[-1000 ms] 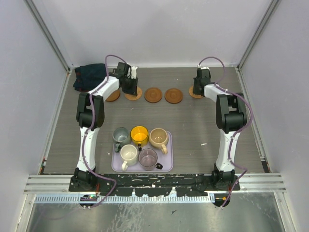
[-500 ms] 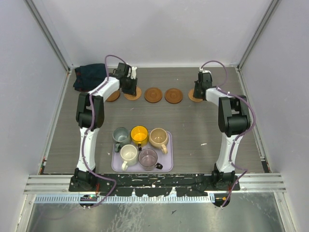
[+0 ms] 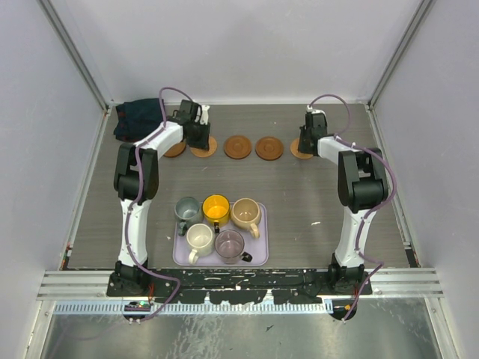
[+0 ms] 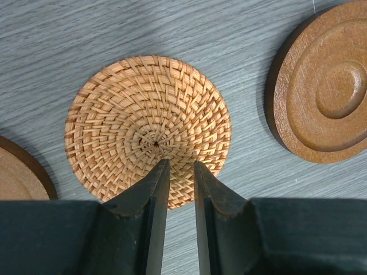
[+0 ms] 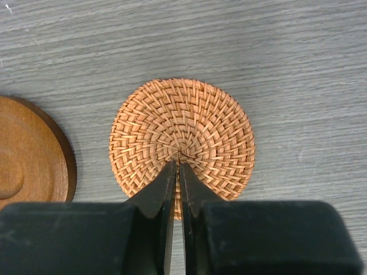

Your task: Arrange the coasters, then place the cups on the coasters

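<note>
Hovering low over the far row of coasters [image 3: 238, 146], both arms are, by my reading, working on the arranging step, while the cups [image 3: 216, 209] are sitting on the tray [image 3: 262, 243] near the bases.

The left tool [image 4: 181, 166] is showing a narrow gap between its tips with nothing in it. It is pointing down at the left woven coaster [image 4: 148, 114], tips over the near half, just short of the centre. Wood coasters are lying close on either side, one to the right [image 4: 327, 86] and one at the left edge [image 4: 17, 177], neither touching the woven disc.

The right tool [image 5: 178, 165] is holding nothing, its jaws drawn almost together. Its tips are sitting over the centre of the right woven coaster [image 5: 189, 126], which is ending the row, with a wood coaster [image 5: 28, 149] just beside it.

Whether either pair of tips is pressing on the weave, I cannot tell.

These woven discs are probably light, thin and a little flexible, lying flat on the desk [image 3: 314, 194], so the rim is offering little to pinch. Pressing on top and sliding looks easier, since the rough weave should be gripping the tips. The smooth, stiff wood discs are likely skidding more readily.
</note>
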